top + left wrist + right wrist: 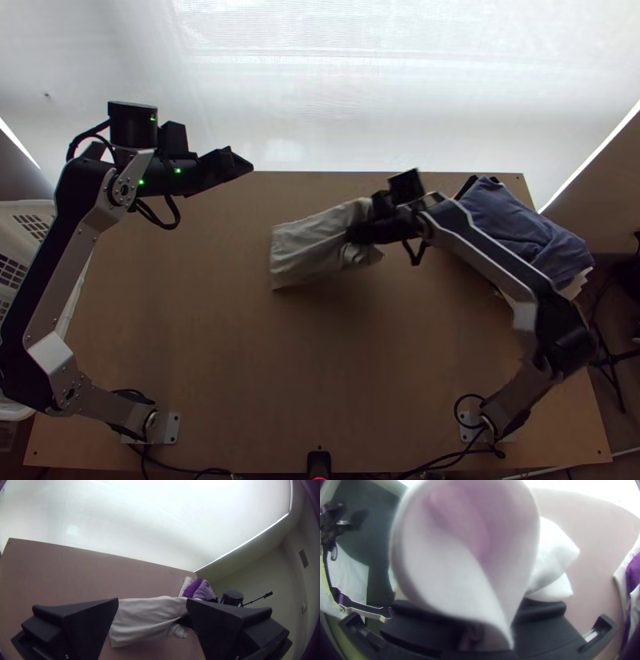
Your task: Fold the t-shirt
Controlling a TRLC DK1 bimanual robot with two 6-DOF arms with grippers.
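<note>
Clamping right gripper point(360, 233) on pale, softly wrinkled t-shirt point(308, 250), bunched at grip, over middle of table point(216, 352); holding left gripper point(243, 166) apart. Showing smooth hollow curl in right wrist view, flatter squared end in top view.

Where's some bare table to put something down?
The light wooden table is bare between the two arms' bases and left of the pale t-shirt. It's crowded far right, under the blue cloth pile, and where the right gripper holds the shirt. The left gripper hangs by the far edge.
</note>
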